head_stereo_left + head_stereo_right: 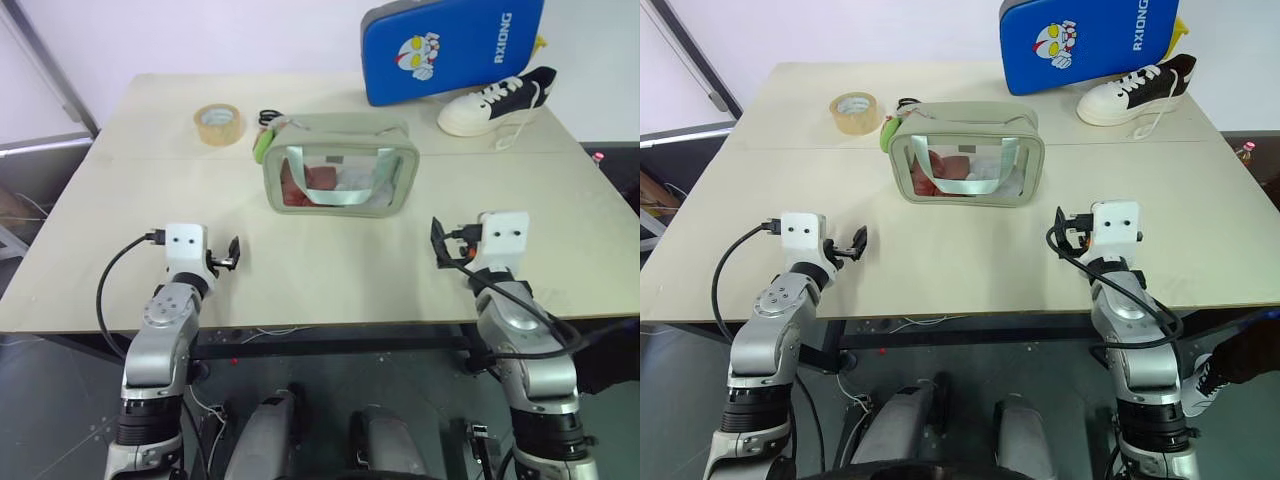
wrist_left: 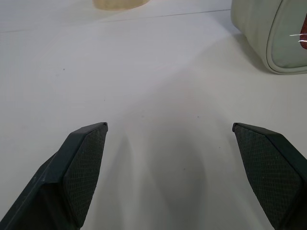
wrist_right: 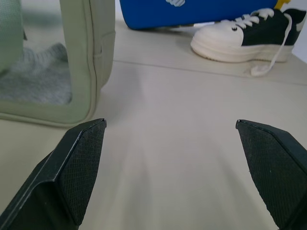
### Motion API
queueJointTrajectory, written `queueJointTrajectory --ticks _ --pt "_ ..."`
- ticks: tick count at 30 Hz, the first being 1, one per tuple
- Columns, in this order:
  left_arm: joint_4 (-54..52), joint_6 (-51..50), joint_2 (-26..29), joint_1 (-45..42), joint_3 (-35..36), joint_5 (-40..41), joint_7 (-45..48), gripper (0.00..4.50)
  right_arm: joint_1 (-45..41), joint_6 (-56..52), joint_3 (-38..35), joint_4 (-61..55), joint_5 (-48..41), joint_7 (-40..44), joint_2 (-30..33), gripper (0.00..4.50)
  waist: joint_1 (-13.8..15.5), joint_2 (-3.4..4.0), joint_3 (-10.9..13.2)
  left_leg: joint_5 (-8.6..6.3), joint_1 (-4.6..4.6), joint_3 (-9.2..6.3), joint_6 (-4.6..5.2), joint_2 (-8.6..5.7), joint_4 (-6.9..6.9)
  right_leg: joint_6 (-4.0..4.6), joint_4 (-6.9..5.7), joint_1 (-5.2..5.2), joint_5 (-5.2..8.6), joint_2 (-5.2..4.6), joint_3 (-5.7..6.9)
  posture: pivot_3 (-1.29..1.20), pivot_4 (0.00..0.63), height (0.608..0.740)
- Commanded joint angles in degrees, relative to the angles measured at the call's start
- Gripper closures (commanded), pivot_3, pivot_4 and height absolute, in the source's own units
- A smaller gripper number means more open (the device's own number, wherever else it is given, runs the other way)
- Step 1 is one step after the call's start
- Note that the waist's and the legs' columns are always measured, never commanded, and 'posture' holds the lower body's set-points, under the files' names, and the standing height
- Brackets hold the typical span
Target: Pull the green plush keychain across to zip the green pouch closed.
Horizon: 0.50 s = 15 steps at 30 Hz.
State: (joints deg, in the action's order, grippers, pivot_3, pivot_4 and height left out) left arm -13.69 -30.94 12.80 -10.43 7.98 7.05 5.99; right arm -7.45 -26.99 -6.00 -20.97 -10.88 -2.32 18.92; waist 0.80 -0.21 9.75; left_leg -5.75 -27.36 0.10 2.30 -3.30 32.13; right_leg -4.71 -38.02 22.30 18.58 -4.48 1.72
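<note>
Even, bright overhead light; soft shadows fall on the table (image 1: 120,200) beneath both grippers; head views sharp, no glare.

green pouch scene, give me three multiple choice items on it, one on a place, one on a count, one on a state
1. Where is the green plush keychain?
A. at the green pouch's end nearest the tape roll
B. beside the sneaker
C. at the near edge of the table

2. How many shoes are on the table?
A. none
B. one
C. three

3. What state are the left gripper and right gripper in?
A. both shut on the pouch
B. one holding the tape roll
C. both with jaws open, holding nothing

Answers:
1. A, the lime-green charm lies at the pouch's end toward the tape.
2. B, a single white and black sneaker lies by the blue pad.
3. C, each wrist view shows the jaws wide apart over bare table.
</note>
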Motion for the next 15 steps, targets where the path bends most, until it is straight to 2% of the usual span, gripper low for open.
queueJointTrajectory --ticks 1,15 --pt "-2.27 0.06 0.01 -0.74 0.62 0.94 0.39 0.05 -0.83 0.86 -1.08 -1.81 0.83 0.66 -0.39 0.00 0.00 0.00 0.00 0.00 0.00 0.00 0.00 0.00 0.00 -0.01 0.00 0.00 -0.01 0.00 0.00 0.00 0.150 0.740" --pt "-0.21 1.88 1.47 -1.47 2.08 1.25 0.68 0.05 -0.78 1.22 -1.67 -1.24 2.93 2.70 -0.29 0.00 -0.01 0.00 0.00 0.01 0.00 0.00 0.00 0.00 0.01 -0.11 -0.04 -0.01 -0.06 0.01 0.00 0.00 0.150 0.740"
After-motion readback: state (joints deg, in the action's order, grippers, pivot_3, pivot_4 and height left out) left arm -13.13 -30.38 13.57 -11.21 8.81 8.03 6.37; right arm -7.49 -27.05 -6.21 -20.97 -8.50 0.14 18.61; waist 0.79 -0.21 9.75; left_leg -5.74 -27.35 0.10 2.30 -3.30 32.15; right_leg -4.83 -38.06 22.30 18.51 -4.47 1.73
